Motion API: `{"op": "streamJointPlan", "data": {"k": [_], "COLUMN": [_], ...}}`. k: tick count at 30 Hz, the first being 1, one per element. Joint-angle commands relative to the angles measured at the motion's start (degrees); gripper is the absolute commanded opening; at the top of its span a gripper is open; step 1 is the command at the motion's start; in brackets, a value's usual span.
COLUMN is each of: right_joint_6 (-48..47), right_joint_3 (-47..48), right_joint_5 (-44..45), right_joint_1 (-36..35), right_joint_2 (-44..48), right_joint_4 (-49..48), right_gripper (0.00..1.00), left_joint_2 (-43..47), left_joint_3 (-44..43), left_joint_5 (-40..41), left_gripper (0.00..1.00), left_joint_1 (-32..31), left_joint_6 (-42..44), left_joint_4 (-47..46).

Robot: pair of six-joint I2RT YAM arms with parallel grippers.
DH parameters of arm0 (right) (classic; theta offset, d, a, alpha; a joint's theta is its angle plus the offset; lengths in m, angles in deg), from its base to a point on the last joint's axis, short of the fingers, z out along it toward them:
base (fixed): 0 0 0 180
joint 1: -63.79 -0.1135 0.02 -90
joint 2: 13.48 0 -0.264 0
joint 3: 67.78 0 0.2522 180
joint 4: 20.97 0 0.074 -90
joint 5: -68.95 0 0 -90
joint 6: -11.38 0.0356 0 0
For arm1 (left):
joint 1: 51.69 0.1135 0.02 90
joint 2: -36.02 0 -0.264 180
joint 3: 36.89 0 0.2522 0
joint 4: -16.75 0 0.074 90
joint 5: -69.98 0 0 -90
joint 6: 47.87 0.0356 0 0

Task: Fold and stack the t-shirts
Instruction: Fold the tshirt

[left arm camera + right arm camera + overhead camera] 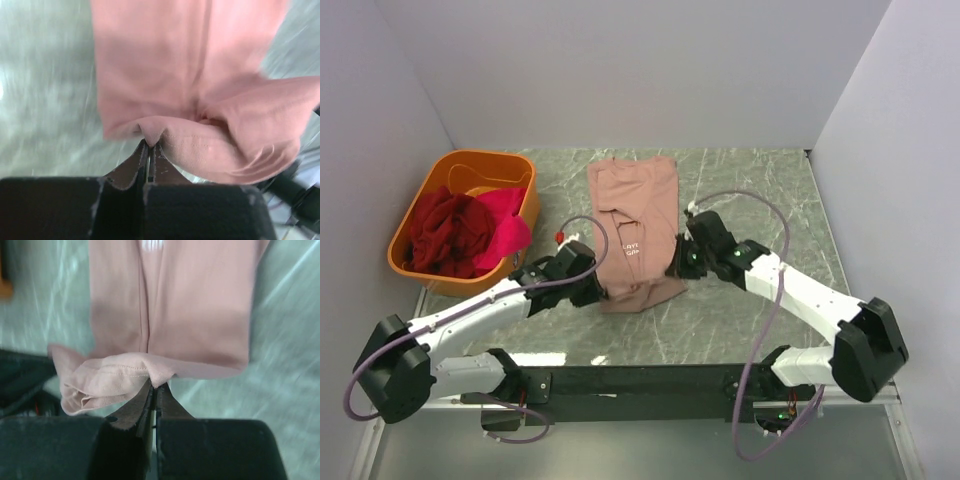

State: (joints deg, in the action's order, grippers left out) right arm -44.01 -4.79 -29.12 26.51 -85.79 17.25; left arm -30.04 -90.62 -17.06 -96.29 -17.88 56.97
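Two tees sit at the far left, a dark red t-shirt [445, 238] and a magenta t-shirt [507, 232], bunched together inside the orange tub [470, 158], neither folded nor stacked. Just right of the tub, the left tool [150, 146] is clenched on the near left corner of the dusty pink t-shirt [638, 205], its tips nipping a small peak of cloth with the hem rumpled beside it. The pink tee lies in the middle of the green marbled bench [760, 190], narrowed into a long strip with its sides turned in and a patch of white print showing on top. Its near end is crumpled between the two arms, while the far end lies flat. On the right, the right tool [154, 386] is clenched likewise on the near right corner, a stitched hem curling just beside it. The step in hand looks like the crosswise fold of this tee, with both near corners gripped. The next move, as I judge it, calls for both arms to raise the near edge together, carry it over the strip and lay it on the far edge, keeping level so the cloth does not twist, and then let go.
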Motion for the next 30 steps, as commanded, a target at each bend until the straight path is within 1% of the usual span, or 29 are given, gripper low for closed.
{"op": "streamJointPlan", "data": {"k": [1,3,10,13,16,19,21,24,28,30], "right_joint_6": [-1.12,-1.65,-3.85,-4.29,-4.46,-4.81,-4.9,-5.25,-5.43,-5.52], "right_joint_3": [7.53,10.43,23.26,26.52,29.33,32.23,33.2,34.87,38.65,39.62], "right_joint_5": [7.98,9.3,11.15,12.21,10.98,10.71,11.41,9.93,8.25,8.16], "right_joint_1": [2.12,3.52,6.25,7.13,8.27,9.15,9.59,10.55,11.43,11.61], "right_joint_2": [-4.84,-8.88,-20.05,-24.01,-27.43,-30.51,-32.1,-34.47,-37.98,-39.13], "right_joint_4": [-4.95,-5.48,-4.61,-4.08,-3.73,-2.32,-2.32,-2.85,-1.53,-1.09], "right_gripper": [0.0,0.0,0.0,0.0,0.0,0.0,0.0,0.0,0.01,0.05], "left_joint_2": [-1.78,-3.71,-15.49,-19.88,-24.1,-27.1,-29.28,-32.19,-33.87,-35.0], "left_joint_3": [-3.28,-4.59,-14.42,-19.0,-23.38,-25.94,-27.61,-29.9,-30.43,-31.22], "left_joint_5": [3.37,3.98,5.21,6.88,7.67,7.33,5.58,5.65,5.04,4.86], "left_gripper": [0.01,0.01,0.01,0.01,0.01,0.01,0.01,0.01,0.01,0.08], "left_joint_1": [3.46,6.0,11.72,13.22,14.8,16.29,17.08,17.53,18.05,18.32], "left_joint_6": [4.19,5.07,10.17,12.1,13.69,14.65,15.62,15.89,16.06,16.15], "left_joint_4": [-8.6,-9.49,-13.18,-13.27,-12.14,-11.69,-12.22,-11.17,-11.43,-11.43]}}
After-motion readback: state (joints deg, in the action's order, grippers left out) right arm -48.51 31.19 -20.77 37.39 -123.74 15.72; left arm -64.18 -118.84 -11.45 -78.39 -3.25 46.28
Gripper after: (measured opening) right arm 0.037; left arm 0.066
